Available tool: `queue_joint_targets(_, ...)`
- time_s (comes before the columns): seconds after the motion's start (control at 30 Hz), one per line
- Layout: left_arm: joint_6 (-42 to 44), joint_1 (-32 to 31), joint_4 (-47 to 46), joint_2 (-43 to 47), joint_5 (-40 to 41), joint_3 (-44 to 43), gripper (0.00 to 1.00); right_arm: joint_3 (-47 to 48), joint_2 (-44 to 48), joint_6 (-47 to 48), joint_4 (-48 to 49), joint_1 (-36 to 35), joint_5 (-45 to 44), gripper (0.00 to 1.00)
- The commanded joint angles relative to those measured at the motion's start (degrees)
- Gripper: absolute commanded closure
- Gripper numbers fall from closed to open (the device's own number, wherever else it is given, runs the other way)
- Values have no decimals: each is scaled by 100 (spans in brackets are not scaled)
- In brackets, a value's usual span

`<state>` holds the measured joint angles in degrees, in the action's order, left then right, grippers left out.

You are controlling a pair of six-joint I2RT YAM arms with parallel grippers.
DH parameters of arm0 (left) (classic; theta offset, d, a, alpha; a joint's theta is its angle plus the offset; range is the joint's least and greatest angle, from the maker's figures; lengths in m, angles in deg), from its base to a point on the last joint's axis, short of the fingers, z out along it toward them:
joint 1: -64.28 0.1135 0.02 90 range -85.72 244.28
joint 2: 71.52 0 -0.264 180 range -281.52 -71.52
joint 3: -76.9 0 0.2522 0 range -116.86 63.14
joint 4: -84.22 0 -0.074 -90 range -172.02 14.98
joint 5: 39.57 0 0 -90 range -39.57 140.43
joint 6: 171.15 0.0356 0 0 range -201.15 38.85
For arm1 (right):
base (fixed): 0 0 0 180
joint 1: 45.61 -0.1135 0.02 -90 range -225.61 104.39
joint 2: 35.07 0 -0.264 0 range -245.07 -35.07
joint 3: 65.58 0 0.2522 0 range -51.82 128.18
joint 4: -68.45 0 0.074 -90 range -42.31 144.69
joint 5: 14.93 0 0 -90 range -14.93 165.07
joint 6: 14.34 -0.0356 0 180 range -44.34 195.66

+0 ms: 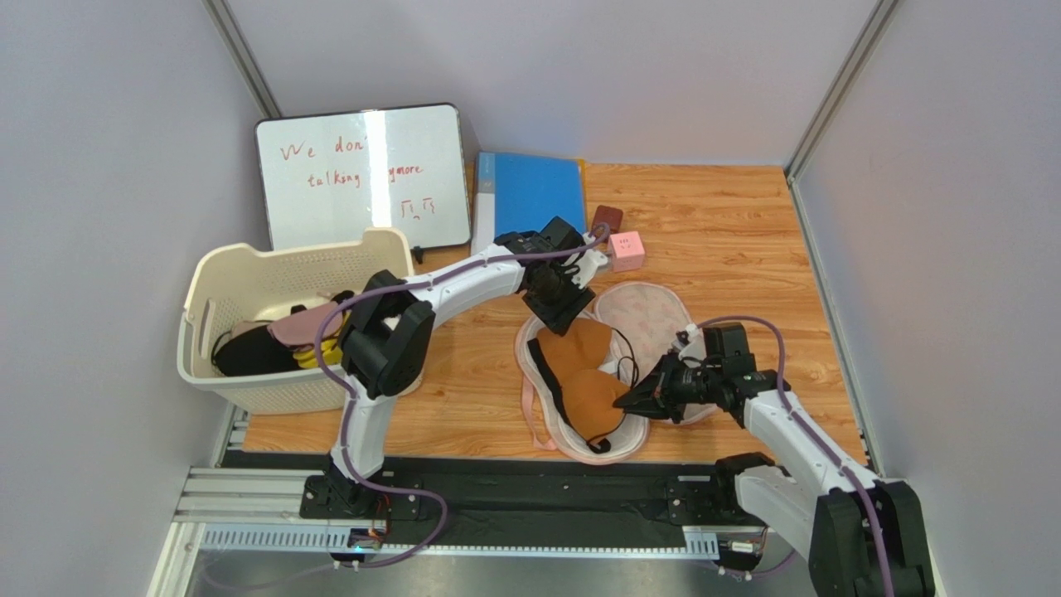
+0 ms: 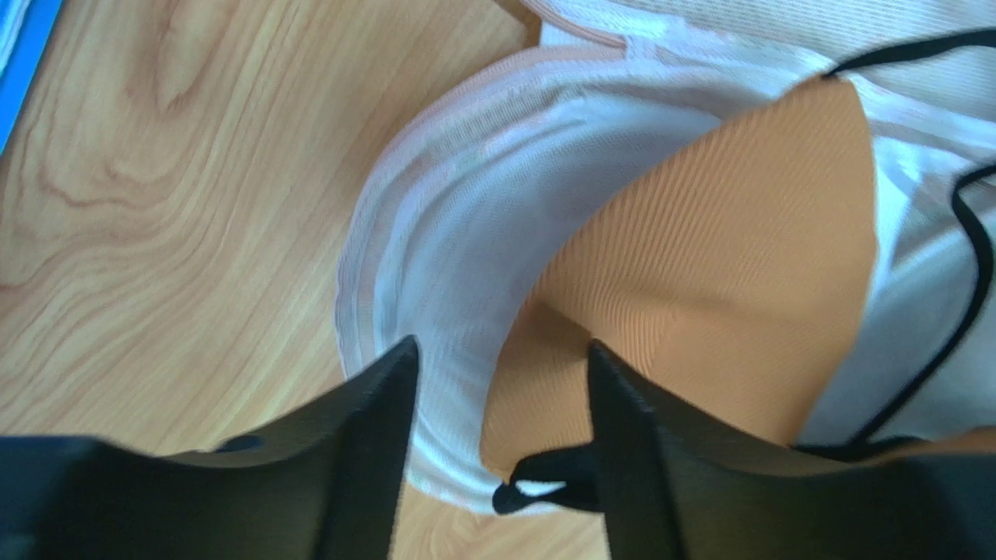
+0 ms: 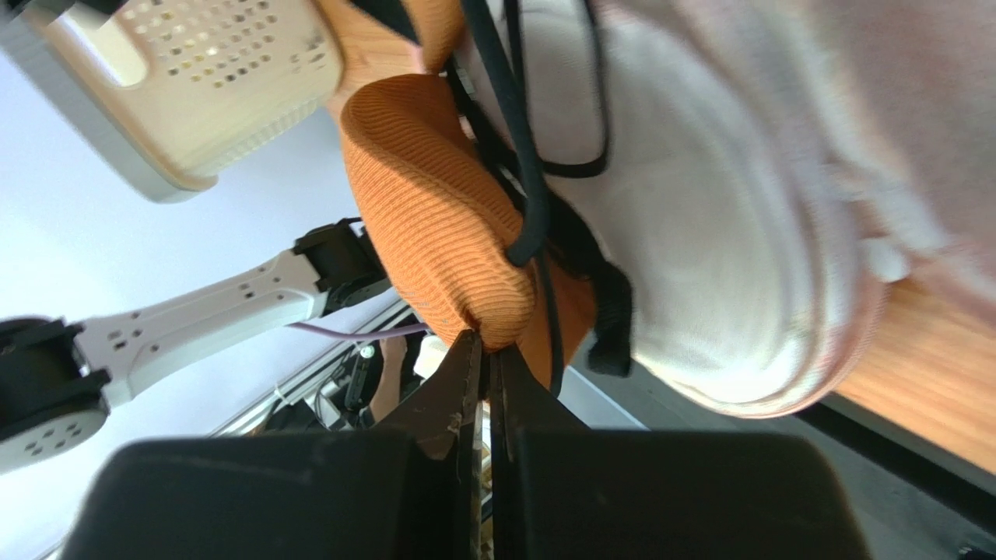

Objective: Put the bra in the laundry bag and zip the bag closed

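Nearest the bases, the right gripper [image 3: 485,350] is seen clamped on a cup edge of the bra [image 1: 583,373], which is laid inside the opened laundry bag [image 1: 648,321]. The bra is judged light, padded and springy, and its straps [image 3: 526,140] limp and easily snagged, so a cup edge is best pinched. Farther off, the left gripper [image 2: 500,350] is held open over the bag's rim.

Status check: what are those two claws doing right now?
Right gripper shut on bra edge. Left gripper open above laundry bag. Bag unzipped, bra lying inside.
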<state>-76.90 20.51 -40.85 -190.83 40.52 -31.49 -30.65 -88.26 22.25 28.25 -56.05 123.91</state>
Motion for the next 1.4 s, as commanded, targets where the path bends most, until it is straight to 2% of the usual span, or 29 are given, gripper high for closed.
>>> queue_joint_targets(0.0, -399, 0, -267, 1223, -90, 94, 36, -121, -359, 410, -90, 94, -234, 100)
queue_joint_targets(0.13, -934, -9, -258, 1848, -2, 391, 35, -122, -394, 480, -186, 165, -471, 100)
queue_joint_targets(0.2, -1319, -44, -511, 2251, -229, 681, 35, -69, -473, 629, -274, 174, -682, 99)
queue_joint_targets(0.27, -1567, -245, -819, 2621, -641, 1261, 43, 27, -613, 770, -406, 182, -910, 96)
queue_joint_targets(0.37, -1962, -771, -1444, 2886, -688, 1982, 51, 176, -754, 1104, -538, 191, -1156, 92)
queue_joint_targets(0.5, -2595, -1343, -2443, 2764, -714, 2528, 54, 230, -816, 1411, -652, 182, -1351, 90)
queue_joint_targets(0.7, -2974, -1907, -2675, 2026, -530, 2379, 61, 458, -684, 1710, -880, 182, -1596, 82)
queue_joint_targets(0.8, -3307, -1986, -2998, 1894, -476, 2642, 63, 520, -517, 1711, -960, 182, -1641, 77)
queue_joint_targets(1.0, -3536, -2004, -3088, 1525, -195, 2941, 65, 686, -333, 1694, -1266, 174, -1676, 58)
queue_joint_targets(1.03, -3545, -2004, -3115, 1507, -161, 2994, 65, 748, -263, 1676, -1363, 174, -1754, 52)
queue_joint_targets(1.13, -3493, -2013, -2992, 1629, -46, 3064, 65, 1108, -25, 1702, -1785, 182, -2220, 42)
queue_joint_targets(1.3, -3413, -2022, -2667, 2191, -20, 2986, 61, 1724, 89, 1764, -2181, 235, -3582, 3)
queue_joint_targets(1.37, -3361, -2022, -2431, 2437, -81, 2880, 58, 1820, 2, 1641, -2120, 383, -3880, 2)
